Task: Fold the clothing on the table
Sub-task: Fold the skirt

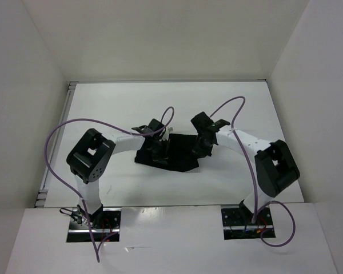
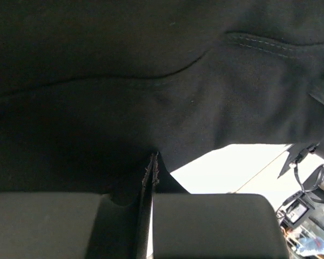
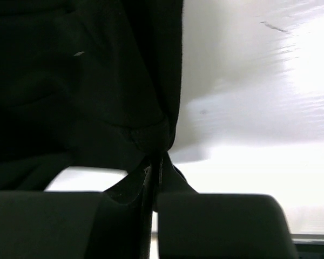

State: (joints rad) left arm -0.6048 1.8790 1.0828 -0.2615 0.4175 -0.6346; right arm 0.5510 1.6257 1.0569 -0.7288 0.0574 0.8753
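Both arms look the same tbh: the left arm (image 1: 90, 157) and right arm (image 1: 277, 165) have white tube links with chunky, boxy black joint housings. A thin purple cable (image 1: 57, 134) runs along each one. The bases (image 1: 94, 225) are black plates with little coloured wires poking out. The left pincer (image 2: 150, 195) has flat, blocky dark-grey fingers (image 2: 210, 224).

No writing, label, brand, number or sign can be read in any view. The clothing (image 2: 167, 91) just above the left claw (image 2: 147, 200) shows only plain seams. Off to the right of that claw, a small boxy device (image 2: 295, 211) is too blurred to read.
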